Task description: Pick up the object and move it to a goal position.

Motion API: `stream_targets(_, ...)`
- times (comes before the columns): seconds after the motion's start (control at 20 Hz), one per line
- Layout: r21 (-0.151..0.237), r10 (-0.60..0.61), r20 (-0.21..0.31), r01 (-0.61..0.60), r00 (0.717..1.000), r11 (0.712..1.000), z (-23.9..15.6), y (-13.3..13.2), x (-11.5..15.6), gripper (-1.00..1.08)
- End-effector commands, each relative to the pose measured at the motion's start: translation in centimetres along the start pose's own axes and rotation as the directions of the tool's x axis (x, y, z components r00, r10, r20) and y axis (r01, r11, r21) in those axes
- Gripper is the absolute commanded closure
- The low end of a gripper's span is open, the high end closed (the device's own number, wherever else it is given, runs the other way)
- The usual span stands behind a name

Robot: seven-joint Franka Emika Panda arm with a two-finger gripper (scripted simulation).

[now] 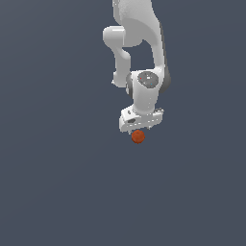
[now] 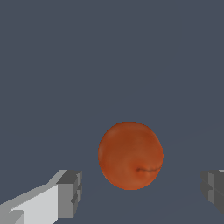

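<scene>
The object, a small round orange-red fruit (image 1: pixel 138 137), lies on the flat grey ground directly under the white arm's hand. In the wrist view the fruit (image 2: pixel 130 155) sits between the two fingers, with a gap on each side. My gripper (image 1: pixel 139 130) (image 2: pixel 142 192) is open and holds nothing. One grey fingertip (image 2: pixel 70 192) stands apart from the fruit on one side. The other fingertip (image 2: pixel 213 190) is farther off at the picture's edge. The goal position carries no visible mark in either view.
The plain dark grey ground (image 1: pixel 57 182) fills both views. The white arm (image 1: pixel 139 43) reaches in from the exterior view's top.
</scene>
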State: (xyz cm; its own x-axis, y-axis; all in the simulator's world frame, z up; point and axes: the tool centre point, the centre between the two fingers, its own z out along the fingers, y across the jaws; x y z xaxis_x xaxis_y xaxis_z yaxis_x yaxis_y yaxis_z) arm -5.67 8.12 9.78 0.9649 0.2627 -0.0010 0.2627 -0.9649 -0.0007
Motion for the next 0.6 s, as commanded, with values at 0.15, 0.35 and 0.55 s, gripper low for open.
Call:
stream_targets(0.15, 0.000, 0.000, 0.000, 0.000, 1.000, 1.000, 0.3, 0.0, 0.0, -0.92)
stream_targets(0.35, 0.000, -0.001, 0.000, 0.001, 1.000, 1.000, 1.7, 0.0, -0.1, -0.92)
stream_targets(0.55, 0.000, -0.003, -0.001, 0.003, 1.000, 1.000, 3.7, -0.1, -0.2, -0.92)
